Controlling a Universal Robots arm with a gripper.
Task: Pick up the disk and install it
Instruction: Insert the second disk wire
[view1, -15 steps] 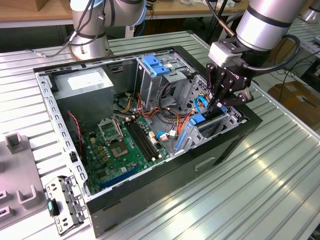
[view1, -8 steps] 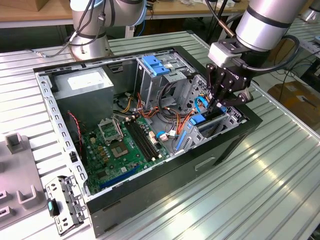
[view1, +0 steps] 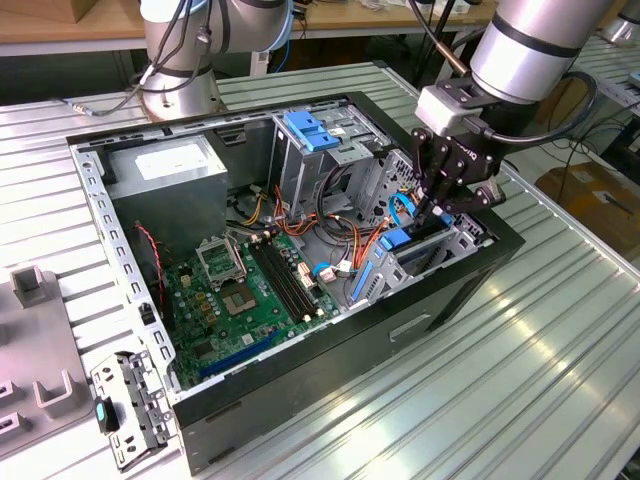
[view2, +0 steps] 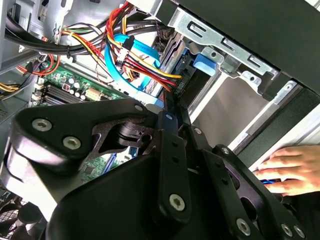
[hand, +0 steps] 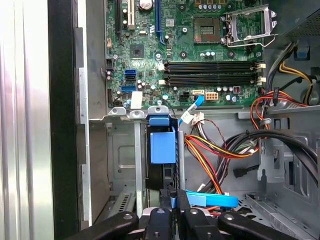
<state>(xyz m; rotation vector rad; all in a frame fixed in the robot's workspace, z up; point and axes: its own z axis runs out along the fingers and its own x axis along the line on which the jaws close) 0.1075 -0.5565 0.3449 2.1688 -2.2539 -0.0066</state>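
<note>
I am holding my end effector (view1: 428, 213) down into the open computer case (view1: 330, 365), at the drive bay by the case's front wall. Reading the exterior view as a clock face centred on the motherboard (view1: 250, 290), that bay is lying at about three o'clock. My fingers are nearly closed, most likely with something thin between them. In both wrist views they are running out as one narrow black tip (hand: 172, 196) whose end is touching the edge of the disk (hand: 162, 145).

The disk (view1: 412, 246) is standing on edge inside the bay's metal frame, its blue side rail facing out and its dark body sitting below that. I cannot tell whether it is seated all the way down.

A bundle of red, yellow and orange cables (hand: 215, 150) is hanging just beside the bay, and a flat blue cable (hand: 210, 200) is passing near my fingertip. In the exterior view the grey power-supply box (view1: 165, 168) is sitting at about eleven o'clock from the motherboard. The drive cage with a blue latch (view1: 310, 130) on top is standing at about one o'clock, well apart from my end effector.

The case is resting on the ribbed metal desk (view1: 520, 370). In the second wrist view a person's hand (view2: 292, 170) is lying flat outside the case, beyond its black wall.
</note>
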